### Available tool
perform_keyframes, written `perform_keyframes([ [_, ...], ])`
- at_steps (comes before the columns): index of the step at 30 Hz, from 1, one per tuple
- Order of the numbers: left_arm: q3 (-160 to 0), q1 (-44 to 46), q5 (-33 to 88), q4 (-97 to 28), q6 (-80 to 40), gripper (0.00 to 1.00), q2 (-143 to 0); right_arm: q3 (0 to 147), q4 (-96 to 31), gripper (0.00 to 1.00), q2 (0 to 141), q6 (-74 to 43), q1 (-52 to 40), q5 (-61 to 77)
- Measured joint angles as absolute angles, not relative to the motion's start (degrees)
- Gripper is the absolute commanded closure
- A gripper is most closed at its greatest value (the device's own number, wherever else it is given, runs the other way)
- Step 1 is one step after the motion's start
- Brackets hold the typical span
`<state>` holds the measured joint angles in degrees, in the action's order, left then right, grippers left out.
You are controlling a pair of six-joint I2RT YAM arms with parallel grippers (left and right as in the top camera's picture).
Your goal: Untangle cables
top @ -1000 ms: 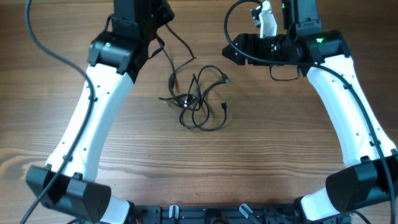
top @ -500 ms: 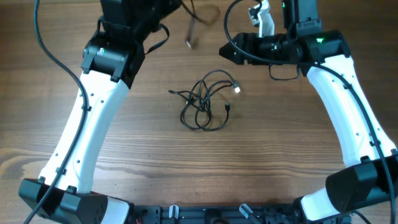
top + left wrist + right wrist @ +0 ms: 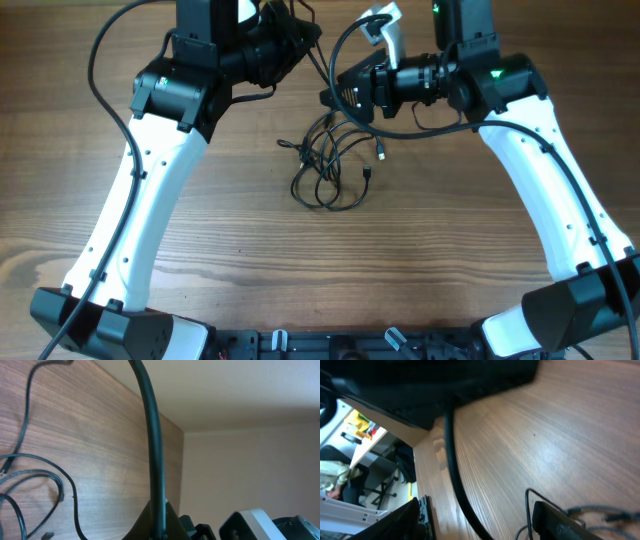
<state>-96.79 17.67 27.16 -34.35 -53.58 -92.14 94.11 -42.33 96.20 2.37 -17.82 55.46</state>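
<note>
The cables form a loose black tangle (image 3: 325,170) on the wooden table (image 3: 420,250), with small plug ends at its right (image 3: 381,152). My left gripper (image 3: 298,35) is at the top centre, raised and shut on one black cable (image 3: 152,435) that runs from its fingers (image 3: 159,529) down toward the tangle. This cable (image 3: 318,62) passes between the open fingers of my right gripper (image 3: 335,97). In the right wrist view the cable (image 3: 451,455) hangs between the spread fingers (image 3: 475,509), and part of the tangle (image 3: 600,510) lies past the right finger.
Thicker black arm cables loop above both arms (image 3: 100,60) (image 3: 350,40). Loose cable loops (image 3: 30,475) lie on the wood at the left of the left wrist view. A room with a chair shows past the table edge (image 3: 350,480).
My left gripper has swung right with the cable it already held. My right arm has moved left, bringing its open fingers around that cable. The tangle shifted slightly.
</note>
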Motion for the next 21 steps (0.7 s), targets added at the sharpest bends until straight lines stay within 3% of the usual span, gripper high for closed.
perform_keyframes([
  [4, -96.79, 17.67, 29.3, -34.35, -53.98, 0.96, -92.14, 94.08, -38.76, 0.5, 96.09, 1.06, -19.09, 55.55],
  [9, -96.79, 17.67, 30.15, -34.37, -54.19, 0.9, -92.14, 94.08, -35.53, 0.67, 96.09, -4.51, -19.97, 55.57],
  [16, -96.79, 17.67, 30.17, -34.35, -54.39, 0.87, -92.14, 94.08, -34.98, 0.82, 96.09, -9.17, -19.97, 54.11],
  [18, -96.79, 17.67, 30.2, -34.35, -54.39, 0.8, -92.14, 94.08, -34.83, 0.83, 96.09, -9.91, -19.97, 53.82],
  [21, -96.79, 17.67, 30.39, -34.35, -54.57, 0.57, -92.14, 94.08, -34.76, 0.86, 96.09, -10.5, -19.97, 53.74],
])
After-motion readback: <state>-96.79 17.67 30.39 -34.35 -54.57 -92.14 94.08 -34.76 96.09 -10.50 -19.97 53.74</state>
